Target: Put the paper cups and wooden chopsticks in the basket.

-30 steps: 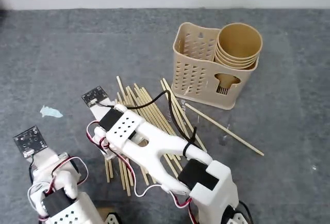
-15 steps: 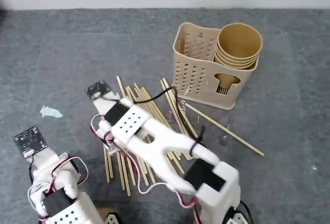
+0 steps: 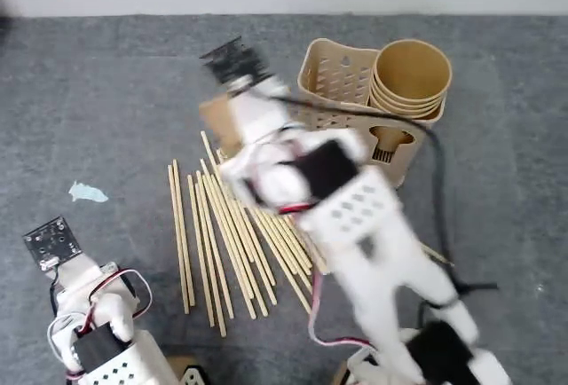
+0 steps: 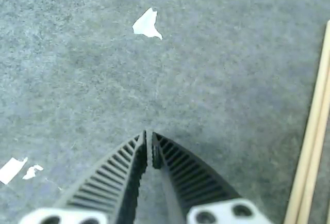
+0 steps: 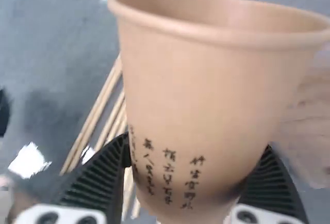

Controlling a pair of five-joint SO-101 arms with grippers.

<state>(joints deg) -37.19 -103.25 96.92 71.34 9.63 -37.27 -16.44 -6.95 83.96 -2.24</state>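
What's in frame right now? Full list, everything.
basket: one, beige, far side of the table
cup stack: one stack of several, tan, in the basket's right compartment
cup: one, tan, in the right gripper
chopsticks: many, pale wood, loose pile before the basket
scrap: one, pale, left of the chopsticks
table: one, grey
left gripper: black, shut, just above the table
right gripper: black, shut on the cup

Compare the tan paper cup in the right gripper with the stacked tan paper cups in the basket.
The tan paper cup is single, clamped by the right gripper, outside the beige slotted plastic basket. The stacked tan paper cups are nested, ungripped, inside that basket. Same colour and shape.
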